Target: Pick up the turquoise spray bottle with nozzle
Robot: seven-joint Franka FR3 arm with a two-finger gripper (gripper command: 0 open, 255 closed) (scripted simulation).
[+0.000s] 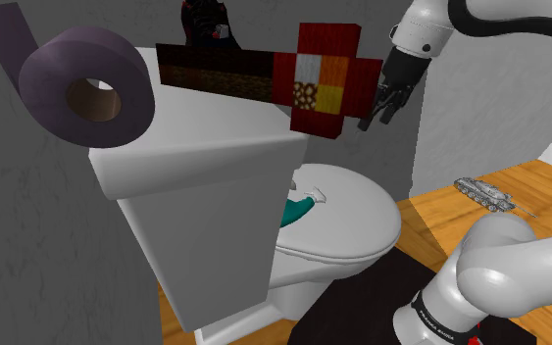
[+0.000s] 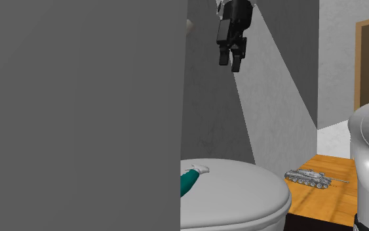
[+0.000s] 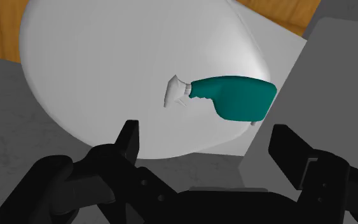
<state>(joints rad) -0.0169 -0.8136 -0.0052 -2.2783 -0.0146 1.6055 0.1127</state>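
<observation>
Our gripper (image 3: 206,133) hung wide open above the teal spray bottle (image 3: 241,98). We needed to straddle its body, seemingly lying flat.

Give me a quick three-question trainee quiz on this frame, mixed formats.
1. True or false: the pincer is shut on the teal spray bottle.
2. The bottle lies on: A) the closed toilet lid; B) a sink; C) a shelf.
3. Fill in: the small grey model on the wooden floor is a toy ____.
Key: 1 false, it hangs open above the bottle; 2 A; 3 tank.
</observation>
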